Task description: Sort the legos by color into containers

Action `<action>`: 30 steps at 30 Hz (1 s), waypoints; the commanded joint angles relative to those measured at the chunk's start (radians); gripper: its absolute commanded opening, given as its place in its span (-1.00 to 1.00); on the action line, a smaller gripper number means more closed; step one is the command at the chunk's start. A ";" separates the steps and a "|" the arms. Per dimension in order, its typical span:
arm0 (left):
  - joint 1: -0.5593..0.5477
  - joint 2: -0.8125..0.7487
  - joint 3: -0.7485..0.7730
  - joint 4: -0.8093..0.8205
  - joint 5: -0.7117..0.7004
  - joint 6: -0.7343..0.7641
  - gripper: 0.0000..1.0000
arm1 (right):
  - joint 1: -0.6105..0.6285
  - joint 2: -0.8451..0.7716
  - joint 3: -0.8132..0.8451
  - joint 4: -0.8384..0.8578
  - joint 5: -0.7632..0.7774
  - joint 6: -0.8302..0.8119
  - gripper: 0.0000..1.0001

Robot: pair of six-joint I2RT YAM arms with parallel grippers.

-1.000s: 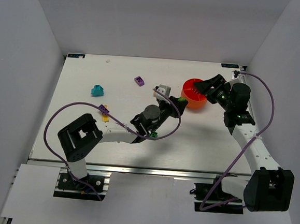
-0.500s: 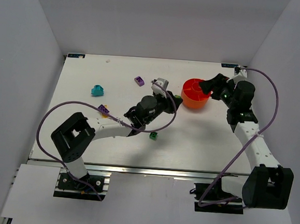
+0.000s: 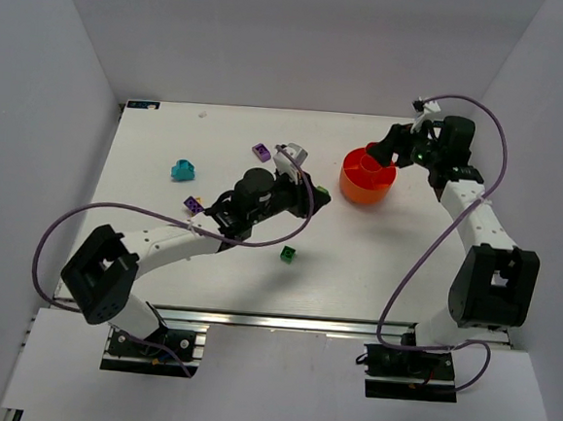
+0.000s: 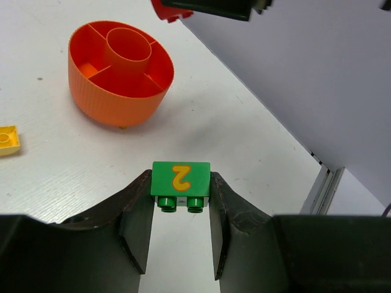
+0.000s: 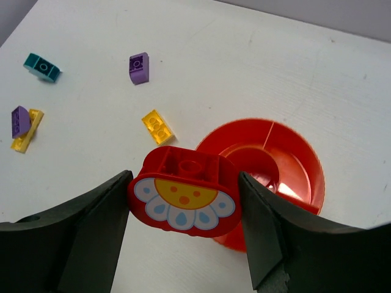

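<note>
Legos lie scattered on the white table [image 3: 150, 151] in the top view: a teal brick [image 3: 182, 171], a purple brick [image 3: 261, 151] and a small green brick [image 3: 287, 255], with the orange bowl [image 3: 366, 193] far right. In the left wrist view, the left gripper [image 4: 181, 183] clamps a green brick marked 2 [image 4: 181, 179], the bowl beyond it. In the right wrist view, the right gripper [image 5: 183, 189] pinches a red flower-faced brick [image 5: 183, 198] overlapping the bowl's rim; a yellow brick [image 5: 157, 127] lies beside the bowl.
</note>
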 commanded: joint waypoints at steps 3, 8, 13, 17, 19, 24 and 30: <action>0.012 -0.154 -0.051 -0.114 0.054 0.082 -1.00 | -0.007 0.098 0.109 -0.056 -0.166 -0.078 -1.00; 0.012 -0.271 -0.108 -0.169 0.039 0.111 -1.00 | -0.007 0.151 0.083 0.045 -0.180 -0.006 -1.00; 0.012 -0.355 -0.166 -0.208 0.027 0.134 -1.00 | -0.008 0.218 0.111 0.059 -0.190 0.007 -1.00; 0.012 -0.421 -0.217 -0.235 0.008 0.145 -1.00 | -0.008 0.240 0.120 0.099 -0.179 0.030 -1.00; 0.012 -0.459 -0.240 -0.240 -0.002 0.148 -1.00 | -0.007 0.247 0.119 0.116 -0.167 0.045 -1.00; 0.012 -0.512 -0.278 -0.265 -0.025 0.163 -1.00 | -0.008 0.258 0.120 0.159 -0.139 0.076 -1.00; 0.012 -0.521 -0.283 -0.263 -0.032 0.168 -1.00 | -0.008 0.276 0.126 0.148 -0.093 0.059 -1.00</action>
